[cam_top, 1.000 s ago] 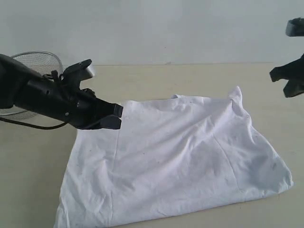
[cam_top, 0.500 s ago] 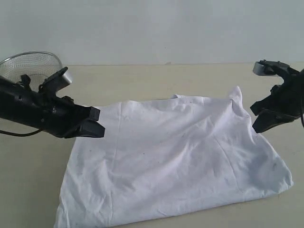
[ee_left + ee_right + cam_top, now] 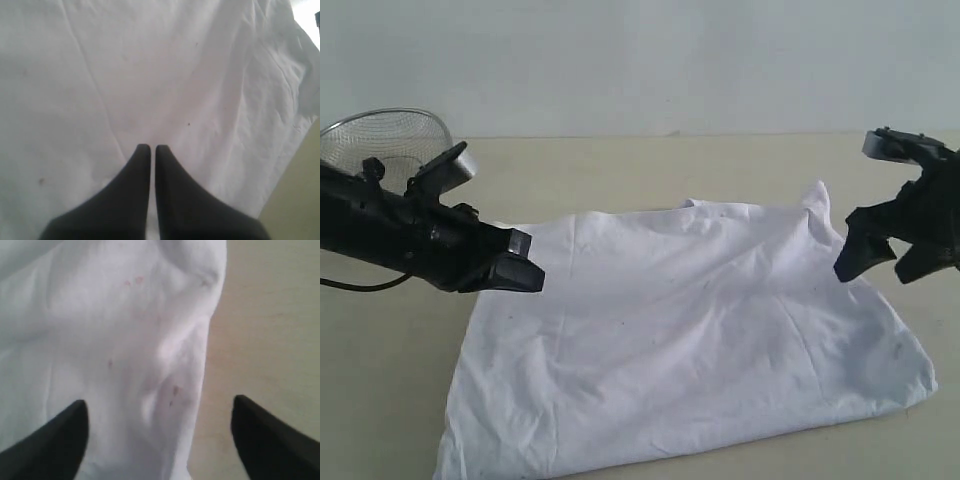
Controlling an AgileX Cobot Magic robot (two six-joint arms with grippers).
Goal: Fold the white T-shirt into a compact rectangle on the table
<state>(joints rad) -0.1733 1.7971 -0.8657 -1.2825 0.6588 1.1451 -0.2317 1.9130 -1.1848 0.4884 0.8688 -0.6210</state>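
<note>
The white T-shirt (image 3: 690, 330) lies spread on the beige table (image 3: 650, 165), partly folded, plain side up; its red lettering is hidden. My left gripper (image 3: 525, 272) hovers at the shirt's left edge, its fingers (image 3: 142, 165) pressed together with nothing between them, only cloth (image 3: 150, 75) below. My right gripper (image 3: 880, 262) hangs at the shirt's right edge with its jaws wide apart, straddling the cloth's border (image 3: 165, 390) and bare table (image 3: 265, 330). Faint reddish marks show through the cloth in the right wrist view.
A round wire-mesh basket (image 3: 382, 135) stands at the back left, behind my left arm. A pale wall rises behind the table. Bare tabletop lies to the left and right of the shirt.
My left gripper drew back leftward off the shirt to its left edge. My right gripper came down from the upper right to the shirt's right edge and spread its jaws.
</note>
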